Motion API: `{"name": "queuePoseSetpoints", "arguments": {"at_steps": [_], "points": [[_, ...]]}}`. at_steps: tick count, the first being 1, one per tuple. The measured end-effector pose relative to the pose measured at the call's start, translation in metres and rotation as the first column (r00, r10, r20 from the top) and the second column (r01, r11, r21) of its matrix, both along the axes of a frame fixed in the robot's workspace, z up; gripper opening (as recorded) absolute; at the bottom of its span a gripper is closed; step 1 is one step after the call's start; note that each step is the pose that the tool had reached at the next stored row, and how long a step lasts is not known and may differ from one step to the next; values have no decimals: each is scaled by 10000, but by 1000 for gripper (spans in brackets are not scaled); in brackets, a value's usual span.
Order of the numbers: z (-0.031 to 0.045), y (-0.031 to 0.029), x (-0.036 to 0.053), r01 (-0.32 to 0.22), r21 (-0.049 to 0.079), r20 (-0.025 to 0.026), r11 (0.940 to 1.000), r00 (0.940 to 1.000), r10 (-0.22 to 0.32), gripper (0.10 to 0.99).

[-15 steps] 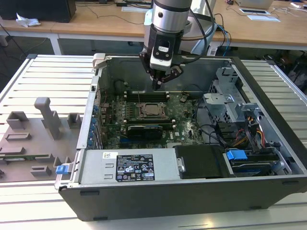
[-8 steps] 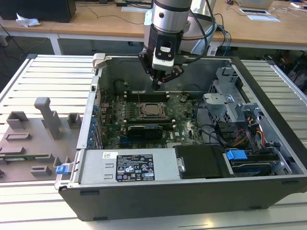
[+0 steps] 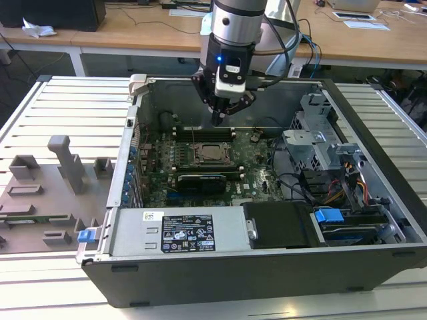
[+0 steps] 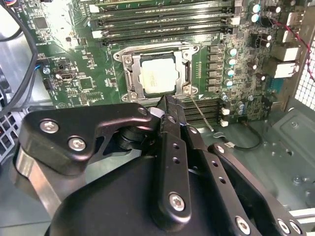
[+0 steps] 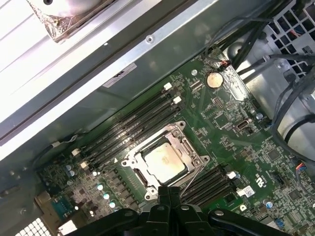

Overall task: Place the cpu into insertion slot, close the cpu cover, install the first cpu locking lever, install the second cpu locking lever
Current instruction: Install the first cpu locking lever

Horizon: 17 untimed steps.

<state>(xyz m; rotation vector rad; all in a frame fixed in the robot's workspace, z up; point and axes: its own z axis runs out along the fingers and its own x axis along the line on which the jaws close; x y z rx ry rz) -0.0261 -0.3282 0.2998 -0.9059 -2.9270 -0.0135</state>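
inside the computer case (image 3: 267, 280) the cpu (image 4: 157, 73) sits in its slot (image 4: 157, 50), cover (image 4: 186, 69) down, one lever (image 4: 201, 113) seemingly loose, tool (image 4: 166, 105) pressed together.

Cpu (image 4: 157, 73): pale silver-grey square, seated flat in the insertion slot (image 3: 197, 156) on the green board, mid-case. Cpu cover (image 4: 157, 50): silvery frame, lying down around the chip, whose top shows through the window. One thin locking lever (image 4: 199, 110) angles out beside the slot.
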Motion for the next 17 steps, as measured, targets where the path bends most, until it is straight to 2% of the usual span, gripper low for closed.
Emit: {"name": "queuePoseSetpoints", "arguments": {"at_steps": [8,12,17], "points": [[0,0,0,-750,0,0,9972,9972,750,106],[0,0,0,-1083,0,0,9941,9941,1083,106],[0,0,0,-1598,0,0,9872,9872,1598,106]]}}
